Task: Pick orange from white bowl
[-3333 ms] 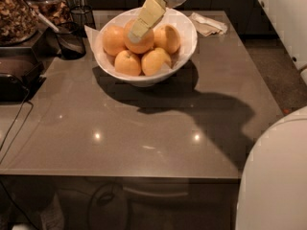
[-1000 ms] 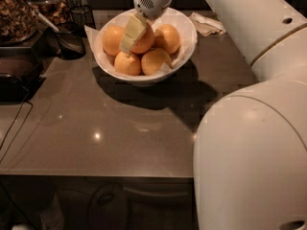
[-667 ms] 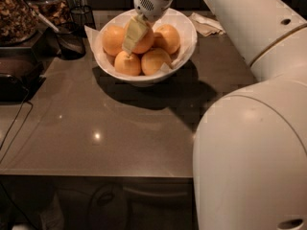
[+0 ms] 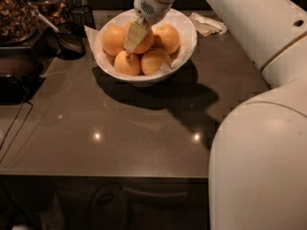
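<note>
The gripper (image 4: 132, 44) is down inside the white bowl (image 4: 188, 41), at the middle of the fruit pile. Only a pale yellowish, flat part of it shows, slanting down and to the left, and whether it is apart, together or clamped on the fruit cannot be told from this angle. It lies against the upper left face of the orange (image 4: 147, 42), which sits in the centre of the bowl on top of the heap and shows just to the right of the gripper, partly covered by it.

Above the gripper, a rounded white wrist housing (image 4: 152, 0) with a small vent grille comes in from the top edge, tilted so that the tool points down and leftward. From there the arm (image 4: 249, 18) runs off to the right as a thick white link, and a large white shell (image 4: 261, 166) fills the lower right corner.

The orange is round, with no long axis to name; no stem mark shows on it, so which way it points cannot be told.

Four other oranges surround it: one to the left (image 4: 113, 39), one to the right (image 4: 168, 37), and two in front (image 4: 126, 64) (image 4: 154, 61). The bowl stands at the far side of a grey-brown countertop (image 4: 120, 133), with a crumpled napkin (image 4: 207, 24) to its right and a dark wire-mesh cup (image 4: 81, 14) to its left.
</note>
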{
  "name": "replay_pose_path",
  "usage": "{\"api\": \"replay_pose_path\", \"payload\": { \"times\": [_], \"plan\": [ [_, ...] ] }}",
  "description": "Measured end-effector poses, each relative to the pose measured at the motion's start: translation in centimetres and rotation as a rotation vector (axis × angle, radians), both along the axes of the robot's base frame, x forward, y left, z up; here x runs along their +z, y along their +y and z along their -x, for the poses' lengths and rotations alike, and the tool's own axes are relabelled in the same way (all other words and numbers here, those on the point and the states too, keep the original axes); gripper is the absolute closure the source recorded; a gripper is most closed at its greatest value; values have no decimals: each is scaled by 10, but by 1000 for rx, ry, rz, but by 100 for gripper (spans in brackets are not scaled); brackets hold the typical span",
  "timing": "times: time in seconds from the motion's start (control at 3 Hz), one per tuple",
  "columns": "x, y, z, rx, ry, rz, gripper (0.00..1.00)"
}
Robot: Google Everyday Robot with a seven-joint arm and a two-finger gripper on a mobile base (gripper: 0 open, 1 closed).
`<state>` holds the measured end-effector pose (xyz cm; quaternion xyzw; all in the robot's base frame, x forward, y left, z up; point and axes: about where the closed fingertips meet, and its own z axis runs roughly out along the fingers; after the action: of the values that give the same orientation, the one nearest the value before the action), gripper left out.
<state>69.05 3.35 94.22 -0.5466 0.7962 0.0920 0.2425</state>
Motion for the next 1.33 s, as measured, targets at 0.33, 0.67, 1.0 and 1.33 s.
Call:
{"api": "replay_pose_path", "payload": {
  "times": [0.33, 0.67, 1.0, 1.33],
  "plan": [
    [7, 0, 3, 12, -9, -43, 100],
    [38, -3, 18, 40, -28, -156, 100],
    [61, -4, 37, 84, -8, -288, 100],
    [61, 0, 39, 90, 1, -298, 100]
  ]
}}
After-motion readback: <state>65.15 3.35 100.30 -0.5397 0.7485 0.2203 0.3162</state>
